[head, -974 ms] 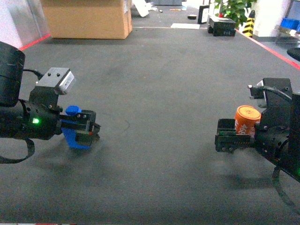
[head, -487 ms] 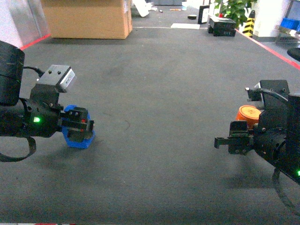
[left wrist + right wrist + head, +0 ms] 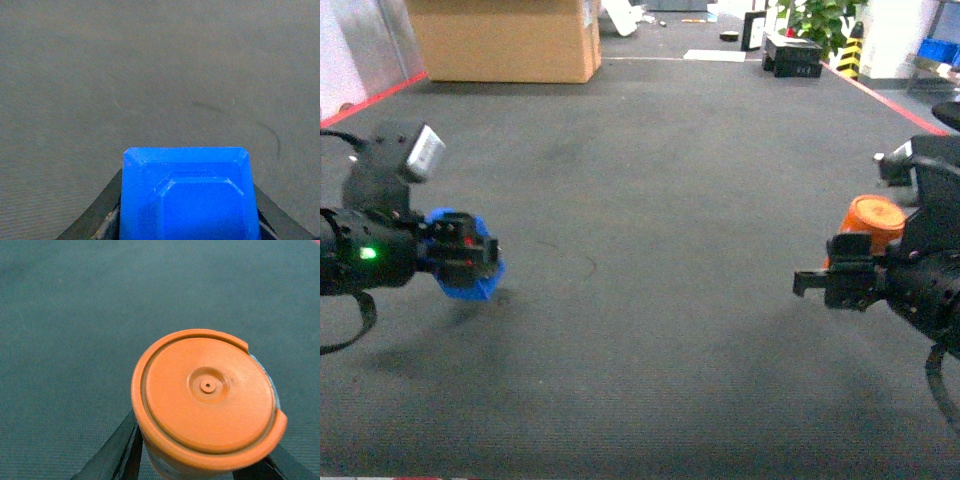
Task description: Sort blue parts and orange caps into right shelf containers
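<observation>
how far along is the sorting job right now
Done: both pickups. The left pincer holds a blue part and the right pincer holds an orange cap, both lifted above the dark floor. Left: no shelf or bin shows in any view, so both drop-offs remain.

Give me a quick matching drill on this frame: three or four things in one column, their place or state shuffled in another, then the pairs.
1. blue part
2. orange cap
3. cardboard box
4. potted plant

A. far right, at the back
B. held in the right gripper
C. far left, at the back
D. held in the left gripper

Pairs: 1-D, 2-B, 3-C, 4-A
</observation>
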